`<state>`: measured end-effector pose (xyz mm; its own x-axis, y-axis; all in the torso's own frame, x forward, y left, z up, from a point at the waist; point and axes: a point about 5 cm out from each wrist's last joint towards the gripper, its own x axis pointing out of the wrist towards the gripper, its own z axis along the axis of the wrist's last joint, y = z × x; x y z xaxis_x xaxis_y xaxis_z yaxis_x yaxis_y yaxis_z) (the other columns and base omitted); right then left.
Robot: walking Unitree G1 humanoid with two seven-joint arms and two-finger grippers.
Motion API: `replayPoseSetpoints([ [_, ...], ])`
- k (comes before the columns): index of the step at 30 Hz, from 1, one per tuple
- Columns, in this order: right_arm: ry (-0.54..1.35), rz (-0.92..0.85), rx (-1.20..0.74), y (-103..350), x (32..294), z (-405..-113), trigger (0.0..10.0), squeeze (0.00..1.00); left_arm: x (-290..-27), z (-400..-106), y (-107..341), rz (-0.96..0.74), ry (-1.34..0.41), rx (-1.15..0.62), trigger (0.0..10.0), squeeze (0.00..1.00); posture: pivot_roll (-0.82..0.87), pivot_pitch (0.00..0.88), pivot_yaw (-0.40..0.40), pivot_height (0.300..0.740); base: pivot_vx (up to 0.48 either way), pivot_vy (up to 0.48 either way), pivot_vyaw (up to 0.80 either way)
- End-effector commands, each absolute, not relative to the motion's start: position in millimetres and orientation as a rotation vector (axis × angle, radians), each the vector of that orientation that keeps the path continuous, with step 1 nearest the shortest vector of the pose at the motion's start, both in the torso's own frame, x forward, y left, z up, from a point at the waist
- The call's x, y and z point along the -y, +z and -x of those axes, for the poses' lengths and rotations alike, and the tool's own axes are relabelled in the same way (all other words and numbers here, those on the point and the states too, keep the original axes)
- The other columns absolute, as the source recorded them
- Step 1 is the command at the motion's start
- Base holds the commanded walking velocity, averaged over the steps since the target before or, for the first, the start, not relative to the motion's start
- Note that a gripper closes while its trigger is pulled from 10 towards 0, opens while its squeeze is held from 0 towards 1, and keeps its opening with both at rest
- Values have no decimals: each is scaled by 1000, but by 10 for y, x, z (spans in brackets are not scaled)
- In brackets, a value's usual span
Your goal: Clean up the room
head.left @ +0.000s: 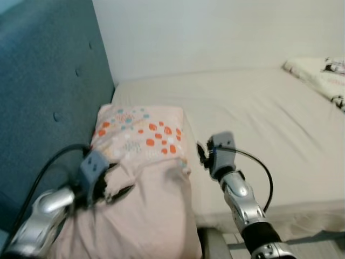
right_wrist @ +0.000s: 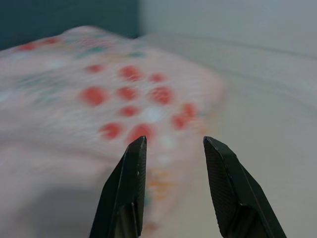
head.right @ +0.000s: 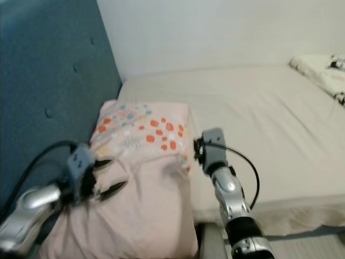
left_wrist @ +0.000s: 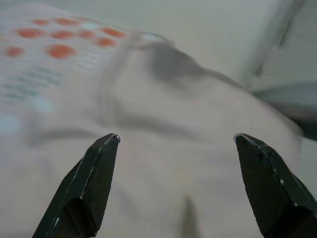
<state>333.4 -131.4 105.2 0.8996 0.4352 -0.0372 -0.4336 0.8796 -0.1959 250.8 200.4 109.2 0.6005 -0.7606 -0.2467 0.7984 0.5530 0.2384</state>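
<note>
You are looking down at a pink pillow (head.left: 141,178) lying at the lower left of the frame, on the near corner of the bed (head.left: 259,124), its far end printed with orange dots and pressed close to the teal headboard (head.left: 43,81). Its near end is hanging past the mattress edge and running off the bottom of the picture, so you cannot tell how far it is drooping.

The left gripper (head.left: 116,181) is hovering over the pillow's left side with its fingers spread wide, grasping nothing; from the wrist, both tips (left_wrist: 106,148) are standing clear above the fabric. It looks placed to pinch the cloth.

The right gripper (head.right: 197,151) is sitting at the pillow's right edge, mid-frame. Its fingers (right_wrist: 131,168) are parted a little and empty, pointing at the dotted end. The two arms are flanking the pillow, probably to lift it from both sides.

A second patterned cushion (head.left: 323,75) is lying at the upper right, cut off by the frame. Both wrist views are blurred, so whether anything is touching the pillow is unclear.
</note>
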Motion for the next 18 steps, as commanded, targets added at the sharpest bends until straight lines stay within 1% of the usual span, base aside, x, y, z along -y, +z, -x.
replayPoseSetpoints([
  [1, 618, 239, -34, 982, 1237, -3202, 10000, 0, -1995, -2288, 1015, -415, -1051, -174, 10000, 0, 26, 118, -22, 612, 0, 0, 0],
  [2, 668, 244, -54, 961, 1241, -3154, 10000, 0, -1980, -2190, 974, -420, -1100, -196, 6039, 0, 23, 121, -23, 612, 0, 0, 0],
  [3, 668, 244, -54, 961, 1241, -3154, 10000, 0, -1980, -2190, 974, -420, -1100, -196, 6039, 0, 23, 121, -23, 612, 0, 0, 0],
  [4, 710, 248, -77, 943, 1261, -3106, 10000, 0, -1929, -2083, 933, -395, -1152, -223, 0, 0, 23, 122, -24, 612, 0, 0, 0],
  [8, 740, 253, -91, 941, 1290, -3068, 10000, 0, -1844, -1973, 933, -347, -1206, -258, 0, 0, 18, 122, -26, 612, 0, 0, 0],
  [9, 796, 248, -110, 949, 1307, -3012, 10000, 0, -1731, -1855, 887, -335, -1276, -301, 0, 0, 12, 124, -26, 612, 0, 0, 0],
  [10, 825, 243, -119, 952, 1307, -2986, 10000, 0, -1689, -1815, 853, -338, -1301, -317, 0, 0, 12, 124, -26, 612, 0, 0, 0],
  [12, 899, 237, -147, 959, 1294, -2919, 10000, 0, -1644, -1778, 788, -352, -1322, -339, 0, 0, 7, 128, -27, 612, 0, 0, 0],
  [13, 899, 237, -147, 959, 1294, -2919, 10000, 0, -1644, -1778, 788, -352, -1322, -339, 0, 0, 7, 128, -27, 612, 0, 0, 0],
  [16, 1074, 251, -218, 954, 1245, -2748, 10000, 0, -1588, -1770, 670, -379, -1326, -366, 0, 0, -2, 132, -29, 612, 0, 0, 0],
  [18, 1225, 303, -299, 910, 1243, -2568, 10000, 0, -1564, -1764, 573, -427, -1343, -389, 0, 0, -5, 134, -31, 612, 0, 0, 0],
])
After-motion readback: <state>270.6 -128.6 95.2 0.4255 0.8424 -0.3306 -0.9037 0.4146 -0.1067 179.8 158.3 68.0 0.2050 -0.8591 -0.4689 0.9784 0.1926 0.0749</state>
